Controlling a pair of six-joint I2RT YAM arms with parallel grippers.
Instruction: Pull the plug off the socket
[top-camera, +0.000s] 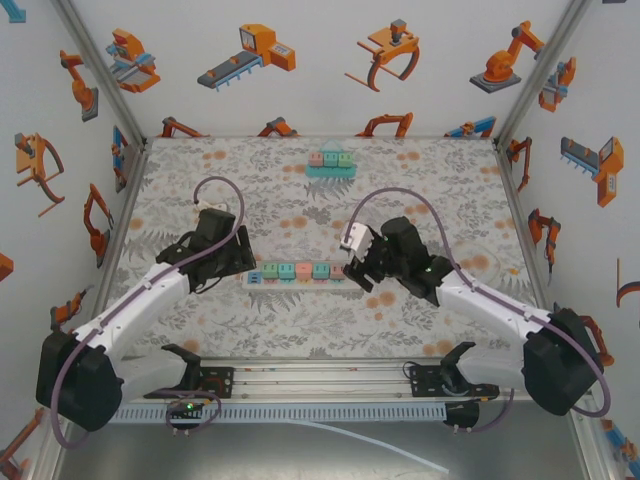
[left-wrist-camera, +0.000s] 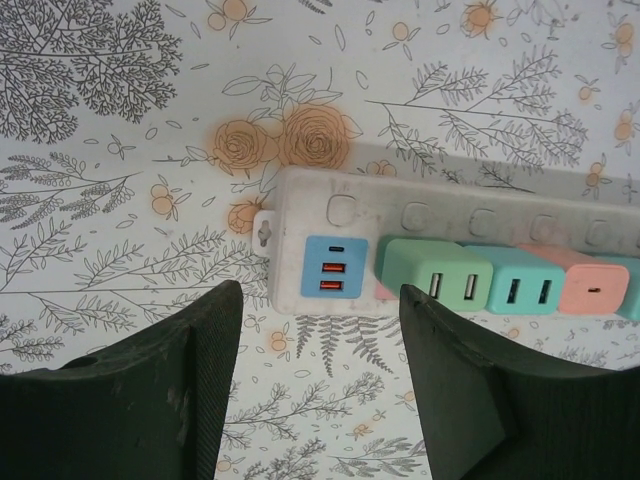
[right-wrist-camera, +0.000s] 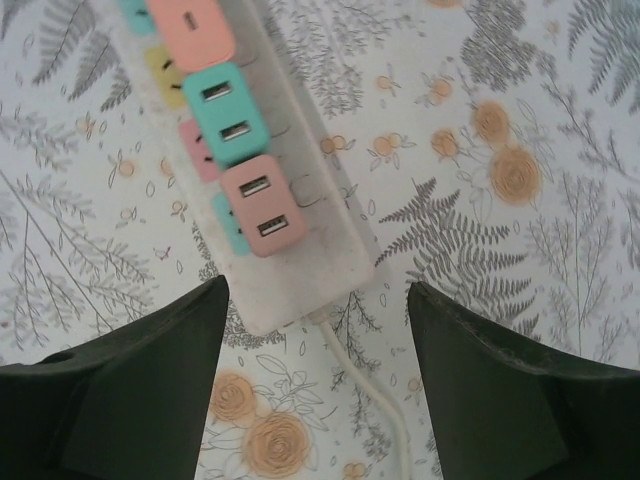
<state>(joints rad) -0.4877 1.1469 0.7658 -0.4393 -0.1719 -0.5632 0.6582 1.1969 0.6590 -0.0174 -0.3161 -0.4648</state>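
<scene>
The pink square plastic plug (right-wrist-camera: 262, 205) sits nearest the cord end of the long white plastic power strip (top-camera: 300, 272), which lies mid-table on the floral-patterned tabletop (top-camera: 300, 210). The left gripper (left-wrist-camera: 318, 300) is spread wide at the strip's blue USB end. The right gripper (right-wrist-camera: 318, 290) is spread wide at the cord end, and neither holds anything.

The white left arm (top-camera: 135, 300) and right arm (top-camera: 490, 303) carry black shoulder housings (top-camera: 75, 375) and blunt black jaws. Purple cables (top-camera: 228, 188) loop along both.
</scene>
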